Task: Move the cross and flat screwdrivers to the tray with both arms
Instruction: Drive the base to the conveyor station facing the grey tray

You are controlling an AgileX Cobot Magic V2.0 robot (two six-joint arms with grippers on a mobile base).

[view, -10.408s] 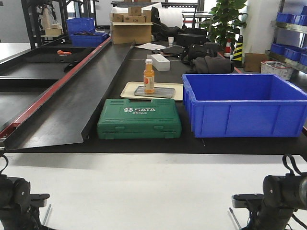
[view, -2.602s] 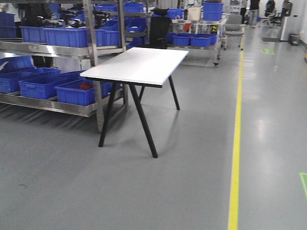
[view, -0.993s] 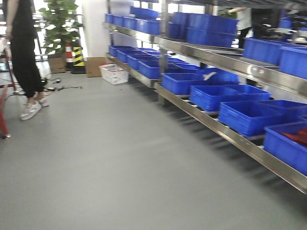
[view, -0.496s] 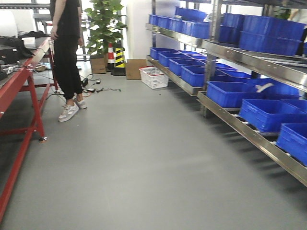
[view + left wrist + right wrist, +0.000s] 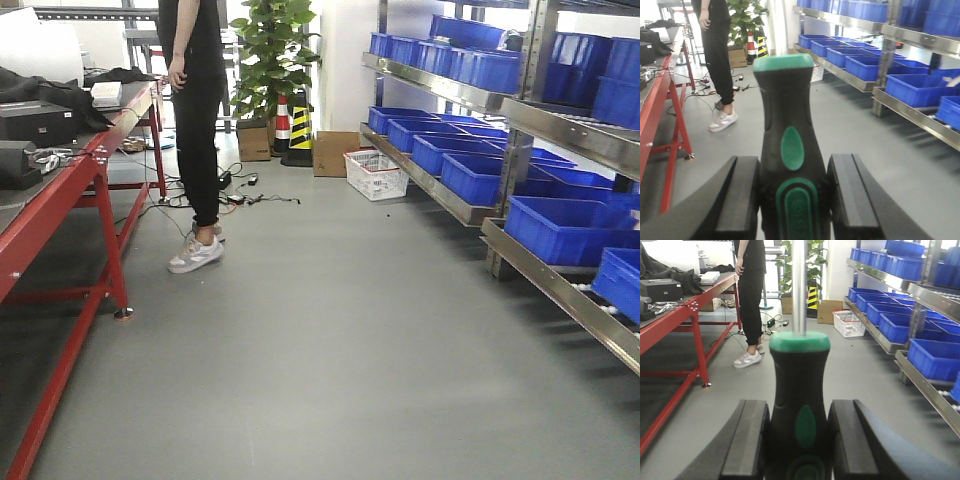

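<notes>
In the left wrist view, my left gripper (image 5: pixel 792 160) is shut on the black-and-green handle of one screwdriver (image 5: pixel 785 100). Its green collar points away from me and its shaft sticks up past the frame. In the right wrist view, my right gripper (image 5: pixel 800 402) is shut on the handle of the other screwdriver (image 5: pixel 800 370), whose metal shaft (image 5: pixel 799 290) sticks straight out and up past the frame. I cannot tell which tip is cross or flat. The tray is out of view. The front view shows neither arm.
A red-framed workbench (image 5: pixel 60 190) with dark equipment runs along the left. A person in black (image 5: pixel 200 130) stands beside it, with cables on the floor (image 5: pixel 255 195). Steel shelving with blue bins (image 5: pixel 560 220) lines the right. A plant (image 5: pixel 270 50), a striped cone (image 5: pixel 300 125) and a white basket (image 5: pixel 375 172) stand at the far end.
The front view has swung from the work table through the hall to this aisle. Over the last second the person and red bench have slid rightward and come further into view.
</notes>
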